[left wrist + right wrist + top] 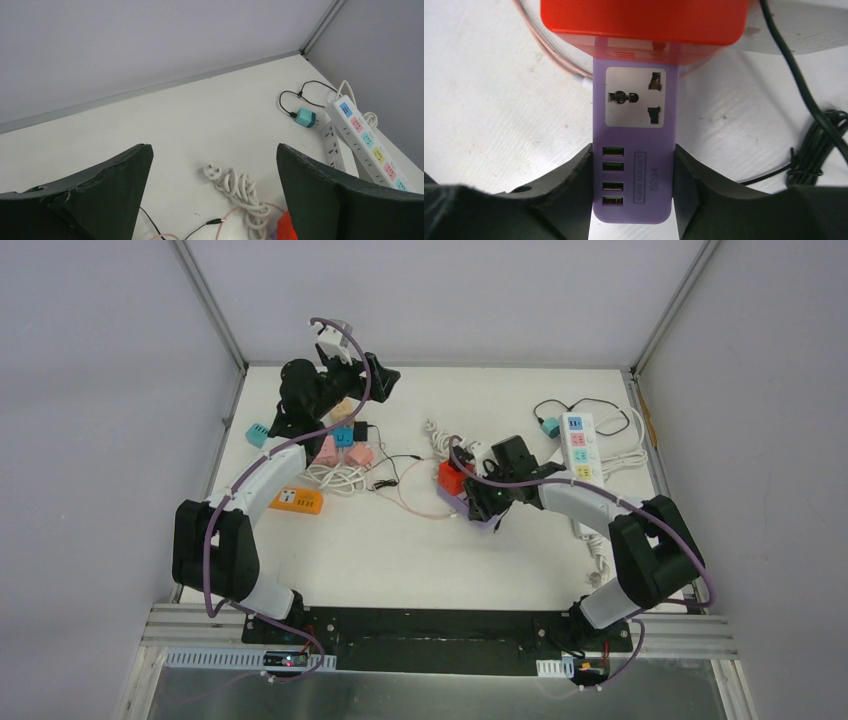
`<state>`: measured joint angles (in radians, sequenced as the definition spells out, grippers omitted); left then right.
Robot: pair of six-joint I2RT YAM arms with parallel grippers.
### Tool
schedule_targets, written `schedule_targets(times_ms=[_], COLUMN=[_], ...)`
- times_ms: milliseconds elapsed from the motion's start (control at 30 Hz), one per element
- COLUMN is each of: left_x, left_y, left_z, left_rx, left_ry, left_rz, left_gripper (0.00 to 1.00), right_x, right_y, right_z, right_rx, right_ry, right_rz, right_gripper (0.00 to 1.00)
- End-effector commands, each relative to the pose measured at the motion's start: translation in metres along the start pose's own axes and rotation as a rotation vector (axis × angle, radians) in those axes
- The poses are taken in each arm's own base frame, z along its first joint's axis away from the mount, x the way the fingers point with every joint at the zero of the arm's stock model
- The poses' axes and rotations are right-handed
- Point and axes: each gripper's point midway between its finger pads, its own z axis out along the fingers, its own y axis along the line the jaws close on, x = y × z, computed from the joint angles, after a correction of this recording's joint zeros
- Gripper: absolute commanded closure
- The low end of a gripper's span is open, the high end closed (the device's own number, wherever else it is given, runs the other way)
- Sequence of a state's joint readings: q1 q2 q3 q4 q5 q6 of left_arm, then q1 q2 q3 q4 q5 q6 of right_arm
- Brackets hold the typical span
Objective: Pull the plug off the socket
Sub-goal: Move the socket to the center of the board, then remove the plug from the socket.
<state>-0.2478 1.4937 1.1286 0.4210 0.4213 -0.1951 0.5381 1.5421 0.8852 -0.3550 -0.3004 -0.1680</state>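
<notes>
A purple socket strip [634,135] with USB ports lies flat on the table, with a red plug block [644,20] plugged into its far end. My right gripper [631,195] is shut on the near end of the purple strip, one finger on each side. From above, the red plug [452,478] and the purple strip [478,515] sit mid-table at my right gripper [487,508]. My left gripper [372,380] is raised at the back left, open and empty; its wrist view shows the red plug's corner [286,227] below.
A white coiled cable with plug [240,190] lies near the red block. A white power strip [580,446] and a teal adapter [549,426] lie at the right. Pink and blue adapters [345,445] and an orange socket [297,501] lie at the left.
</notes>
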Motion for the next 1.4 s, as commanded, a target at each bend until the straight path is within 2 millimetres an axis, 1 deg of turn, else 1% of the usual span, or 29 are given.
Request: schedule_targets(times_ms=[0, 100, 133, 200, 267, 300, 333, 367, 467, 533, 600, 733, 800, 900, 1000, 1067, 1167, 1200, 1233, 1267, 1333, 1367], left_x=[-0.033, -0.033, -0.032, -0.032, -0.032, -0.032, -0.032, -0.033, -0.033, -0.033, -0.033, -0.033, -0.035, -0.035, -0.036, -0.038, -0.042, -0.042, -0.042, -0.041, -0.036, -0.026], left_y=[-0.011, -0.010, -0.010, -0.010, -0.011, -0.011, -0.011, -0.012, -0.012, -0.013, -0.015, -0.027, -0.032, -0.040, -0.052, -0.059, -0.065, -0.068, -0.071, -0.075, -0.091, -0.102], left_z=[-0.007, -0.007, -0.007, -0.006, -0.006, -0.005, -0.005, -0.006, -0.005, -0.005, -0.005, -0.001, 0.000, 0.001, -0.002, -0.005, -0.012, -0.015, -0.018, -0.021, -0.029, -0.032], left_rx=[0.025, 0.024, 0.024, 0.026, 0.028, 0.029, 0.031, 0.033, 0.037, 0.037, 0.053, 0.136, 0.183, 0.245, 0.320, 0.360, 0.373, 0.376, 0.380, 0.386, 0.407, 0.406], left_ry=[-0.094, -0.094, -0.094, -0.092, -0.092, -0.093, -0.093, -0.095, -0.094, -0.095, -0.097, -0.108, -0.114, -0.120, -0.116, -0.115, -0.115, -0.116, -0.116, -0.114, -0.102, -0.076], left_rz=[0.030, 0.031, 0.030, 0.027, 0.025, 0.025, 0.022, 0.022, 0.021, 0.021, 0.015, -0.009, -0.031, -0.060, -0.047, -0.040, -0.039, -0.041, -0.045, -0.048, -0.030, -0.006], left_gripper=[0.01, 0.01, 0.01, 0.01, 0.01, 0.01, 0.01, 0.01, 0.01, 0.01, 0.01, 0.01, 0.01, 0.01, 0.06, 0.08, 0.09, 0.09, 0.09, 0.09, 0.09, 0.09], right_x=[-0.006, 0.006, 0.007, 0.009, 0.014, 0.016, 0.016, 0.017, 0.014, 0.010, 0.007, 0.013, 0.016, 0.011, -0.006, -0.027, -0.062, -0.073, -0.080, -0.083, -0.082, -0.080], right_y=[0.039, 0.051, 0.054, 0.058, 0.058, 0.061, 0.062, 0.062, 0.061, 0.060, 0.061, 0.063, 0.063, 0.060, 0.052, 0.047, 0.043, 0.045, 0.046, 0.049, 0.053, 0.057], right_z=[-0.001, -0.004, -0.006, -0.009, -0.010, -0.010, -0.010, -0.010, -0.015, -0.024, -0.041, -0.078, -0.092, -0.108, -0.123, -0.139, -0.162, -0.168, -0.170, -0.166, -0.154, -0.152], right_rx=[-0.144, -0.199, -0.218, -0.248, -0.252, -0.272, -0.290, -0.292, -0.294, -0.304, -0.350, -0.474, -0.515, -0.518, -0.460, -0.432, -0.424, -0.437, -0.448, -0.477, -0.554, -0.591], right_ry=[-0.017, 0.031, 0.040, 0.053, 0.078, 0.089, 0.093, 0.102, 0.095, 0.084, 0.077, 0.085, 0.083, 0.058, -0.003, -0.089, -0.222, -0.262, -0.287, -0.308, -0.329, -0.329], right_rz=[-0.108, -0.174, -0.183, -0.201, -0.191, -0.205, -0.222, -0.225, -0.253, -0.283, -0.326, -0.400, -0.448, -0.480, -0.485, -0.464, -0.452, -0.461, -0.472, -0.474, -0.518, -0.568], right_gripper=[0.86, 0.54, 0.46, 0.35, 0.35, 0.21, 0.03, 0.01, 0.00, 0.00, 0.00, 0.00, 0.00, 0.00, 0.00, 0.00, 0.00, 0.00, 0.00, 0.00, 0.00, 0.00])
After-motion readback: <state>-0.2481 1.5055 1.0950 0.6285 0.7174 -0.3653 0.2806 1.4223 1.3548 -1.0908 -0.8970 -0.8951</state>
